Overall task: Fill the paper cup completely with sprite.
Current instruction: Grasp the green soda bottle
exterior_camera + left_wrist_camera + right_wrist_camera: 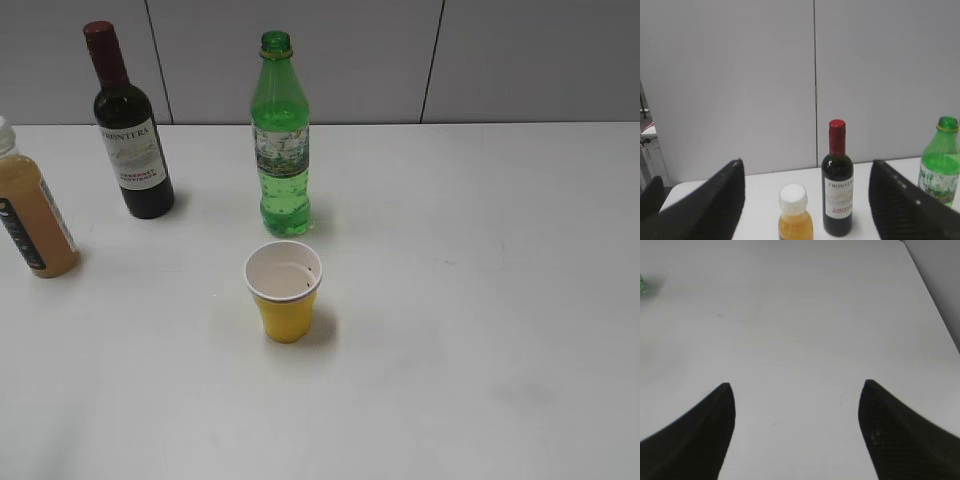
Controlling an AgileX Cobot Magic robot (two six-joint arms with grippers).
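Wine bottle [132, 130] upright at table [480, 300] rear-left; juice bottle [32, 208] left edge

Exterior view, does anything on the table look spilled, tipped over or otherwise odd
Nothing is spilled or tipped. The tall green plastic sprite bottle stands capped behind the small yellow paper cup, and the dark wine bottle and orange juice bottle are capped too.

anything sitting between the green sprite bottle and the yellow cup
No. In the exterior view, only a bare strip of white table separates the sprite bottle from the paper cup just in front of it.
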